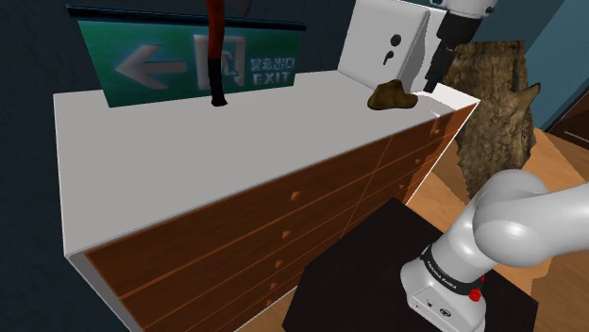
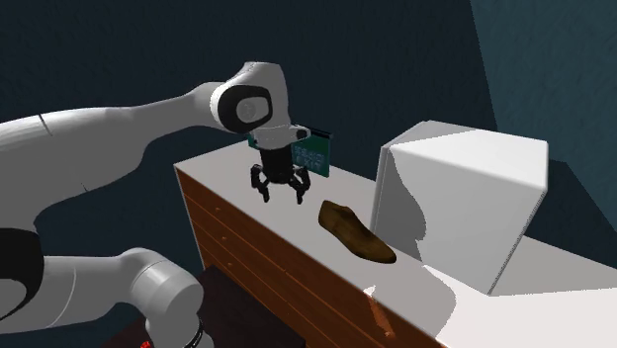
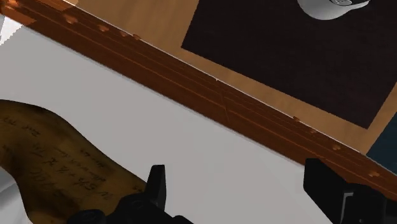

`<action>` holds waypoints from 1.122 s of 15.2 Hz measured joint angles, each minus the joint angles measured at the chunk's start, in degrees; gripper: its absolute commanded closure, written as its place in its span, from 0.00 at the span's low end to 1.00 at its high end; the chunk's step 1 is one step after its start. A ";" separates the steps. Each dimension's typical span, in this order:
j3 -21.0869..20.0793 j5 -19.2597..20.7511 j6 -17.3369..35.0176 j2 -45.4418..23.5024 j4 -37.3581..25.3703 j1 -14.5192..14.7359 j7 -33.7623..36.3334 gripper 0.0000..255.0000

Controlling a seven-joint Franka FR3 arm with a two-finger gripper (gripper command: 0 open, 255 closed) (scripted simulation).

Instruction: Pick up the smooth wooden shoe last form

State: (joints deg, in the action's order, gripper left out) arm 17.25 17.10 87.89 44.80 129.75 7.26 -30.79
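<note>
Second exterior view, left to right: arm (image 2: 119, 119) comes in from the left edge. The gripper (image 2: 280, 195) sits at upper centre over the white dresser top (image 2: 554, 287), fingers spread, nothing between them. A green exit sign (image 2: 316, 150) is just behind it. The brown shoe last (image 2: 356, 232) is at centre, right of the gripper and apart from it, lying flat on the top. A white box (image 2: 460, 198) is right of the last and close to it; can't tell if they touch.

Shoulder view, left to right: the sign is at upper left, at the back of the top, with a red-and-black post (image 1: 218, 57) in front of it. Wood drawer fronts (image 1: 283, 240) run across lower centre. The last is at upper right, at the foot of the box. A furry brown object (image 1: 496, 104) sits further right, past the dresser end. The black stand (image 1: 378, 273) is at lower right.

Wrist view: fingers (image 3: 157, 184) are wide apart with bare white top between them. The last lies just outside one finger, not clasped. Beyond the dresser edge are the drawer fronts, a wood floor (image 3: 159, 25) and the stand.
</note>
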 measured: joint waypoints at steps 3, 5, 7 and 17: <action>6.48 2.45 0.80 -3.81 -3.32 3.01 -12.74 0.00; 10.79 3.42 1.72 -7.17 -5.97 5.44 -21.08 0.00; 15.23 4.10 2.24 -10.50 -9.01 7.88 -29.80 0.00; 36.13 -4.04 7.83 -34.67 -24.35 20.61 -70.09 0.00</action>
State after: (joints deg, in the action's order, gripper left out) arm 53.38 13.07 95.71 10.13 105.40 27.87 -100.88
